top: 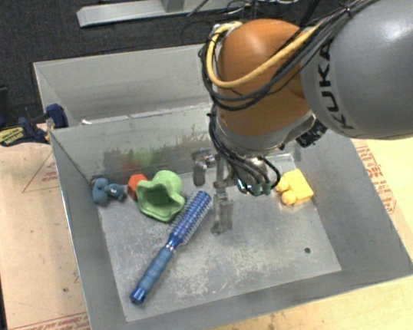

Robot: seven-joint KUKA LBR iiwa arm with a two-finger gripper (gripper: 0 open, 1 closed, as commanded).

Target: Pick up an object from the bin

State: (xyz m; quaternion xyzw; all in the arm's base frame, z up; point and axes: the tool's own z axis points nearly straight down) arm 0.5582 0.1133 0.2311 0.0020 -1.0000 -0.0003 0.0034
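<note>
Gripper [215, 212] sits low in the bin [86, 241], about mid-floor and slightly toward the back wall, hanging under the arm's orange cover [258, 74], which is wrapped in yellow and black cables [282, 51]. From this angle it can't be told whether the gripper is spread wide or closed. Nearest thing is the blue hairbrush [171, 245], lying flat on the bin floor left of centre. Its long axis runs diagonally from front-left to back-right. The smooth handle end points to the front-left corner, and the ribbed bristle head points up and right at the gripper. The bristle end is just beside the gripper's left side; contact can't be confirmed. The green soft piece [161, 195], a lumpy cup-like shape, is just behind and left of the brush head, close to it or touching. A small orange block [136, 184] sits left of the green piece against it, and a blue-grey lump [103, 190] is further left by the left wall. These three form a loose row along the back-left of the floor. A yellow toy [294, 187] lies on the gripper's right, near it but apart and partly under the arm. The arm [376, 56] comes in from the right, above the back-right part of the bin.
</note>
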